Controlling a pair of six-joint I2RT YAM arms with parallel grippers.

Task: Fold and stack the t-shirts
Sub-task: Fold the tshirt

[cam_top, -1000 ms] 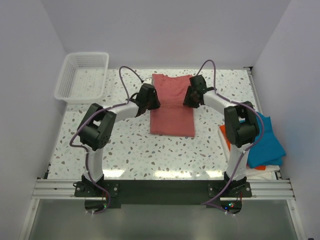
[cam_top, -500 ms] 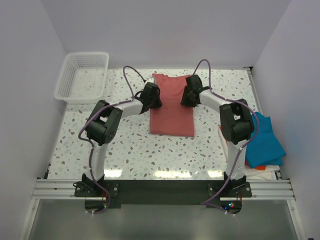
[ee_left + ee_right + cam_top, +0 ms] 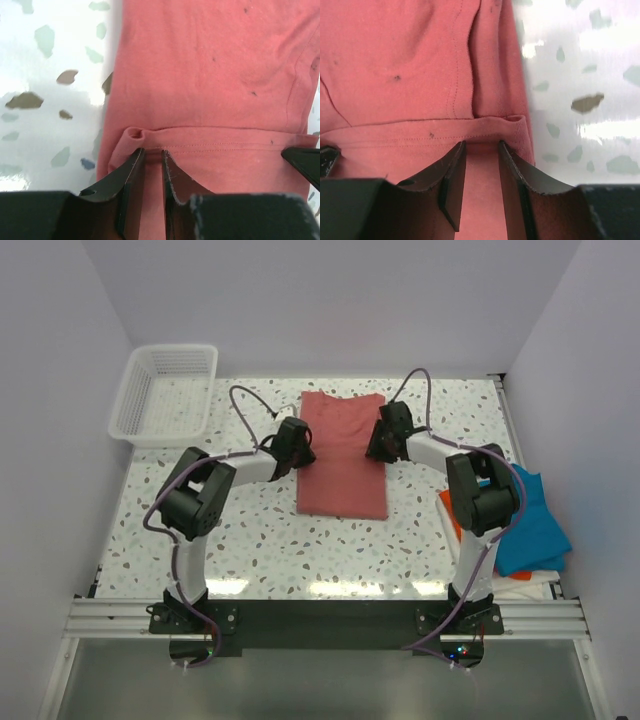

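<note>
The dusty salmon-red t-shirt [image 3: 343,465] lies folded into a long narrow strip on the speckled table [image 3: 250,530], between my two grippers. My left gripper [image 3: 297,443] is at its left edge and my right gripper [image 3: 383,437] at its right edge. In the left wrist view the jaws [image 3: 152,150] are nearly together with a fold of the shirt [image 3: 210,75] between them, right at a stitched hem. In the right wrist view the jaws [image 3: 481,143] stand a little wider, also on the shirt [image 3: 395,60] at the hem. The teal-blue shirt [image 3: 530,525] and bright orange shirt [image 3: 449,517] lie at the right edge.
A white mesh basket [image 3: 165,390] stands at the back left corner. White walls close in the table on the left, back and right. The teal and orange shirts lie piled beside the right arm's base, over something white [image 3: 530,582].
Both grippers have come down and a little toward me along the shirt's edges. The shirt now lies flatter and reaches slightly nearer to me.
</note>
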